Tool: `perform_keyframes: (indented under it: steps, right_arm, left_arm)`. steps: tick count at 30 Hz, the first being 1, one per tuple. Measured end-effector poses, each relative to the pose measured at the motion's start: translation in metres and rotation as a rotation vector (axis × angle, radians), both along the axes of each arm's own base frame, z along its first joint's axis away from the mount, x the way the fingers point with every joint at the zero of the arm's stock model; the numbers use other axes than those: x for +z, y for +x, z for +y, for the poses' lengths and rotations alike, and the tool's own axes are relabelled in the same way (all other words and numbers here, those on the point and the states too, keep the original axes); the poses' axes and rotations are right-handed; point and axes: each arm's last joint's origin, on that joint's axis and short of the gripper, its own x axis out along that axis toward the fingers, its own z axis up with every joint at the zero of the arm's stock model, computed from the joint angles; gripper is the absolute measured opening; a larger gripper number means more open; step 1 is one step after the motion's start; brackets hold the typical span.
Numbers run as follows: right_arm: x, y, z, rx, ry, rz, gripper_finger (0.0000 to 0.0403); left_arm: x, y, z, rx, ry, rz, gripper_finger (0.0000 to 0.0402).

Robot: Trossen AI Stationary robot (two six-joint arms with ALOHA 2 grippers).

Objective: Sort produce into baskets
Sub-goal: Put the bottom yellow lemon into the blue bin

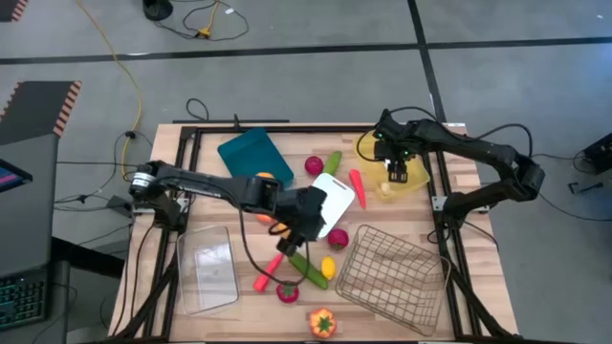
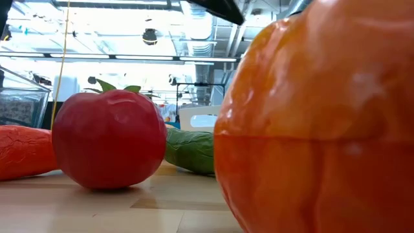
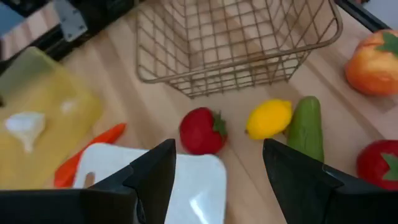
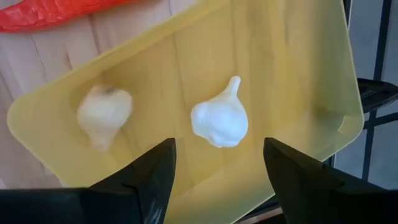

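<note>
My left gripper [image 1: 308,222] is open and empty above the near end of the white tray [image 1: 337,199]; in its wrist view [image 3: 217,163] a red strawberry [image 3: 202,130], a lemon [image 3: 268,118] and a cucumber [image 3: 306,127] lie on the table beyond the tray. My right gripper [image 1: 398,172] is open and empty above the translucent yellow tray [image 4: 292,81], in which two white garlic bulbs [image 4: 219,118] [image 4: 104,113] lie. A carrot [image 1: 357,188] lies between the white and yellow trays.
The wire basket [image 1: 392,275] stands near right, the clear bin [image 1: 208,268] near left, the teal tray [image 1: 253,155] far left. A tomato [image 1: 287,291], pepper [image 1: 322,323], second carrot [image 1: 268,272] and cucumber [image 1: 308,269] lie near the front. A red berry [image 1: 314,165] and a cucumber [image 1: 333,162] lie at the far middle.
</note>
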Motion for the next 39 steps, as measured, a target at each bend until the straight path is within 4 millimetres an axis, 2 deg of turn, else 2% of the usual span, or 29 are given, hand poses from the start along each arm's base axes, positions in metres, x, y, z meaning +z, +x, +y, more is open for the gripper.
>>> perform_keyframes:
  steps: [3, 13, 18, 24, 29, 39]
  right_arm:
    - [0.000, 0.000, 0.000, -0.001, 0.001, 0.001, 0.0270]
    - [0.000, 0.000, 0.000, -0.065, 0.007, -0.024, 0.0270]
    - [0.000, 0.000, 0.000, -0.064, 0.005, -0.026, 0.0270]
    - [0.000, 0.001, 0.000, -0.064, 0.003, -0.028, 0.0270]
    - [0.000, 0.001, -0.001, -0.064, -0.003, -0.037, 0.0270]
    - [0.000, 0.002, -0.001, -0.064, -0.009, -0.046, 0.0270]
  left_arm:
    - [-0.014, 0.012, -0.012, -0.034, -0.002, -0.008, 0.0228]
    - [-0.085, 0.042, -0.047, -0.171, 0.026, 0.083, 0.0228]
    - [-0.093, 0.051, -0.049, -0.239, -0.061, 0.051, 0.0228]
    - [-0.108, 0.055, -0.048, -0.263, -0.061, 0.078, 0.0228]
    - [-0.108, 0.056, -0.046, -0.248, 0.048, 0.053, 0.0228]
    - [-0.108, 0.055, -0.052, -0.281, 0.054, 0.055, 0.0228]
